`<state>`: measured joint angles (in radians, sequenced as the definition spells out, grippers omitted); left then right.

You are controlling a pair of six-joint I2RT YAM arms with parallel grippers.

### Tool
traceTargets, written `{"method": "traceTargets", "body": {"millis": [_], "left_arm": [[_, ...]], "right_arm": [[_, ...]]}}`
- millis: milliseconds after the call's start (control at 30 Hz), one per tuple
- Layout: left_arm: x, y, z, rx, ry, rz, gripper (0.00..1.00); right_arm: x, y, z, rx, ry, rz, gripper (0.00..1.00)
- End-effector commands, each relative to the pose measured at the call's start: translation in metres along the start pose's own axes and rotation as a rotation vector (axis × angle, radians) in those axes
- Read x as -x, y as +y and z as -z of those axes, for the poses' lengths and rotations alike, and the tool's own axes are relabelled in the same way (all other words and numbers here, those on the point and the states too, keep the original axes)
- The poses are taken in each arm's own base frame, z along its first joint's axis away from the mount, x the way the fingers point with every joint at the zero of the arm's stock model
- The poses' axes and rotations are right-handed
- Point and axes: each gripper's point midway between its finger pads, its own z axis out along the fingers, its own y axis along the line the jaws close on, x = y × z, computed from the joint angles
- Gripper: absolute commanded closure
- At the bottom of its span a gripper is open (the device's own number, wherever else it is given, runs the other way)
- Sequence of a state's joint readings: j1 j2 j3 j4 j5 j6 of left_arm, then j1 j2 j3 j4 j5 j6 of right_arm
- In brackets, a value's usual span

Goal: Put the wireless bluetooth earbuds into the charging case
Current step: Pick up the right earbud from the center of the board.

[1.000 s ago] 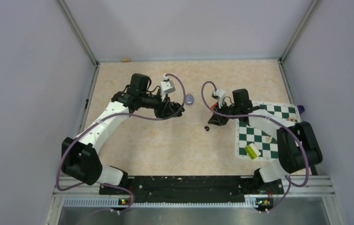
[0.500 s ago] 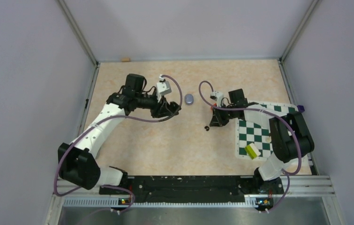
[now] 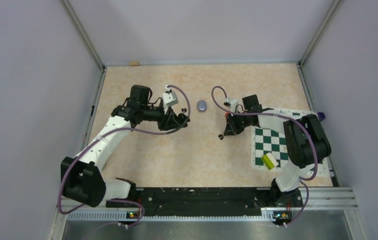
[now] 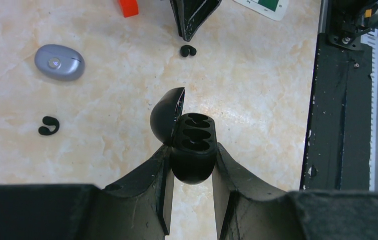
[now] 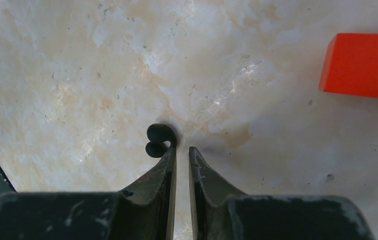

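Where the right hand [image 5: 181, 150] brings its fingertips down to the bench [image 4: 262, 100], a black earbud [image 5: 158, 140] lies flat on the surface. It sits just outside the tip of the hand's left finger, touching it or nearly so, and not between the two. That hand is narrow, with only a thin slit of bench showing between its fingers and nothing in the slit.

Across from it, the left hand [image 4: 192, 150] is clamped on the charging case [image 4: 193, 135], a small black one pinched by its sides between the two fingers. Its lid [image 4: 166, 116] is swung up and open on the hand's left, and the moulded hollows inside face upward; I cannot tell whether anything sits in them.

A second black earbud [image 4: 49, 126] lies on the bench off to the left of this hand, well apart from it. Farther ahead on the same side rests a closed lilac-grey case [image 4: 59, 62].

A red block [image 5: 362, 65] sits ahead and to the right of the right hand. Behind that hand a green-and-white chequered mat [image 3: 277, 142] is spread on the bench, with a yellow block [image 3: 269, 160] on its near edge.
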<state>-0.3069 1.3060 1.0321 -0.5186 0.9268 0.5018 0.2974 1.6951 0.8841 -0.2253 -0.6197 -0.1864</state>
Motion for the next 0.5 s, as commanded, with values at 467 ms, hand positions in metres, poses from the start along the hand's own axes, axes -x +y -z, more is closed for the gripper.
{"method": "traceTargets", "body": {"millis": [467], "left_arm": [[0.020, -0.003, 0.007, -0.014, -0.090, -0.061, 1.00]], "right_arm": [[0.009, 0.000, -0.017, -0.001, 0.022, 0.010, 0.83]]}}
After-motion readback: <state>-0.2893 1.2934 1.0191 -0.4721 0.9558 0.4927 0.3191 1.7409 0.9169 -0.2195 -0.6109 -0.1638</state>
